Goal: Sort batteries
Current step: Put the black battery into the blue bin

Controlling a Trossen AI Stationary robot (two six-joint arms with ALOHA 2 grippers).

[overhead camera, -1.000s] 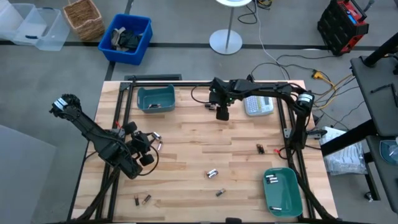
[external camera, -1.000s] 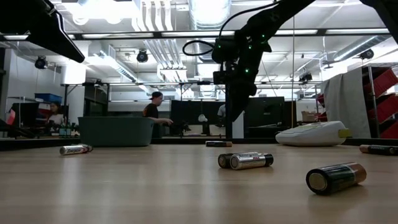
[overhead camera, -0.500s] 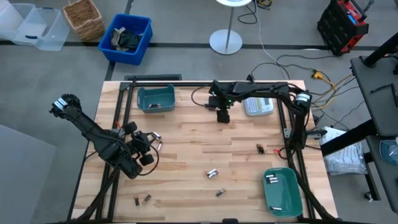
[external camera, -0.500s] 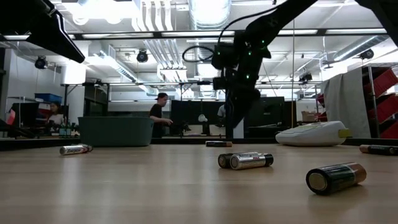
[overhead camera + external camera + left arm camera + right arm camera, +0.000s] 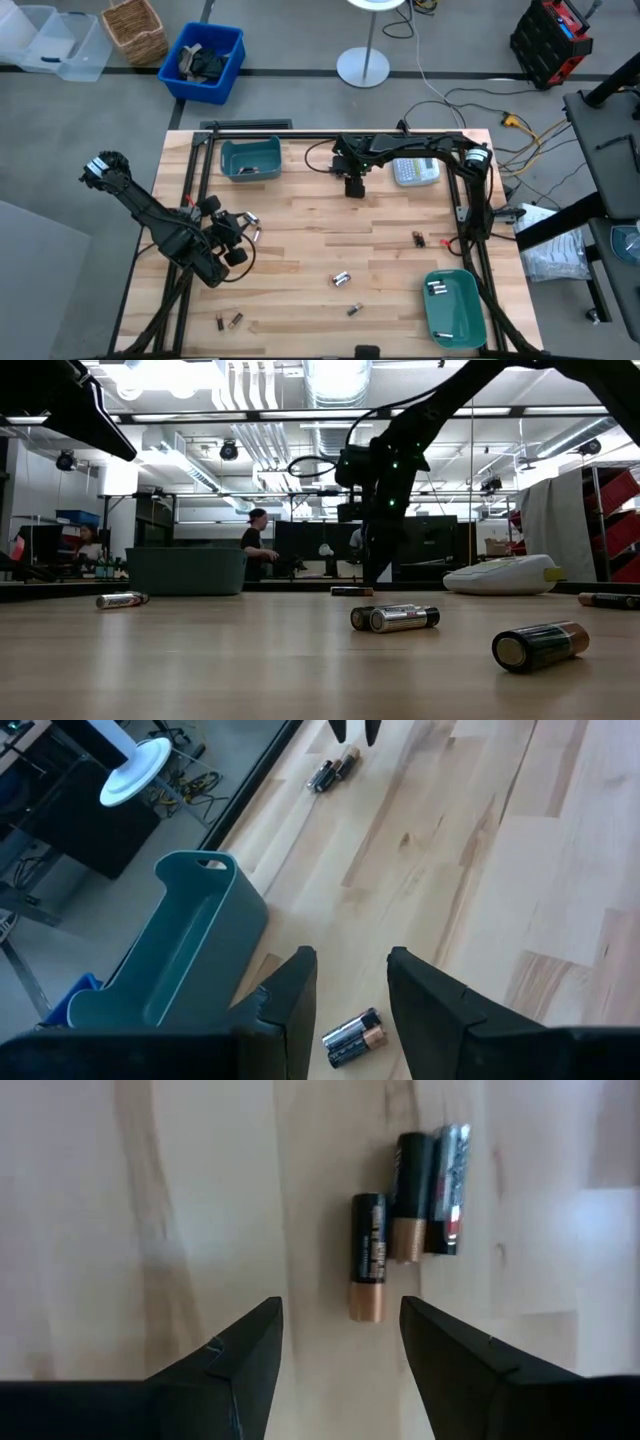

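My right gripper (image 5: 352, 187) hangs open over the far middle of the table, fingers pointing steeply down. Just beyond its fingertips (image 5: 340, 1355), three batteries lie side by side on the wood: a dark and copper one (image 5: 368, 1258), a second dark and copper one (image 5: 410, 1195) and a dark one with a red mark (image 5: 447, 1188). My left gripper (image 5: 245, 228) waits open at the table's left, above a pair of batteries (image 5: 352, 1038). More batteries lie at the near middle (image 5: 341, 278), (image 5: 352, 310), near left (image 5: 228, 321) and right (image 5: 418, 238).
A teal bin (image 5: 250, 158) stands at the far left. A second teal bin (image 5: 455, 307) at the near right holds a few batteries (image 5: 437, 289). A grey-white label maker (image 5: 413, 170) lies just right of my right gripper. People show in the room behind the table (image 5: 250, 535).
My right gripper has sunk toward the table at the far middle, coming closer to the three batteries there. My left arm has kept still, and no battery has moved.
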